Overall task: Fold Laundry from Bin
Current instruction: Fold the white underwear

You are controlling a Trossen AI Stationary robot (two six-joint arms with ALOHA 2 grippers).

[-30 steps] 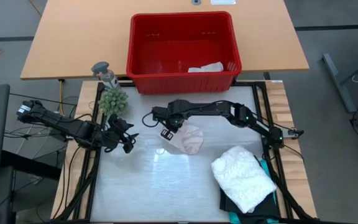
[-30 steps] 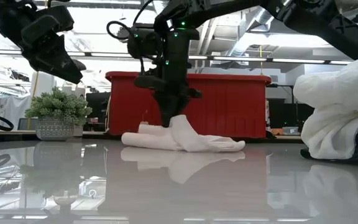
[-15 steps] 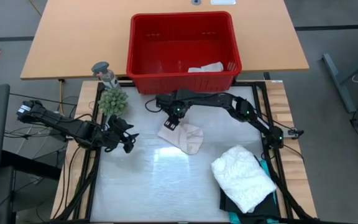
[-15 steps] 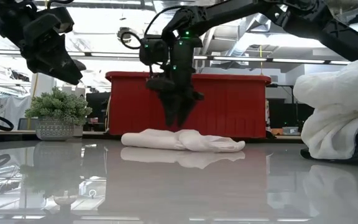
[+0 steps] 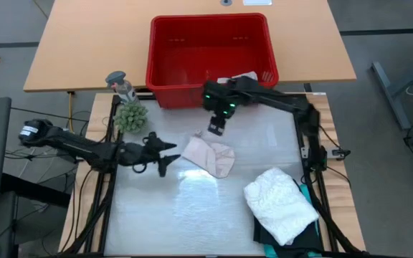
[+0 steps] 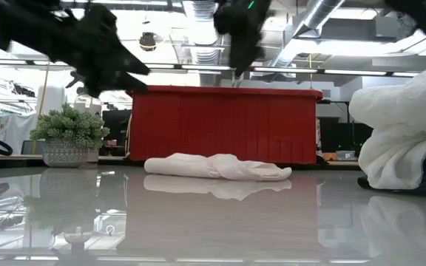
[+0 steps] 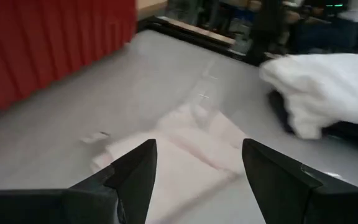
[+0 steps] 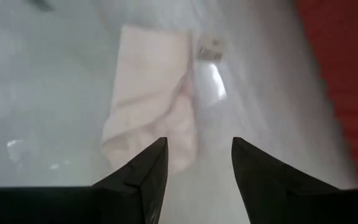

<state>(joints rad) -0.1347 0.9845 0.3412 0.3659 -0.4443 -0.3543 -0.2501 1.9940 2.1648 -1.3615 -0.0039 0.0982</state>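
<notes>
Step in hand: flattening one small pale cloth on the surface, just before one red bin.

High view: right pincer empty above the cloth; left pincer beside it; one white cloth in the bin.

Wrist views: both pincers apart. Next likely needs the cloth's edge gripped.
</notes>
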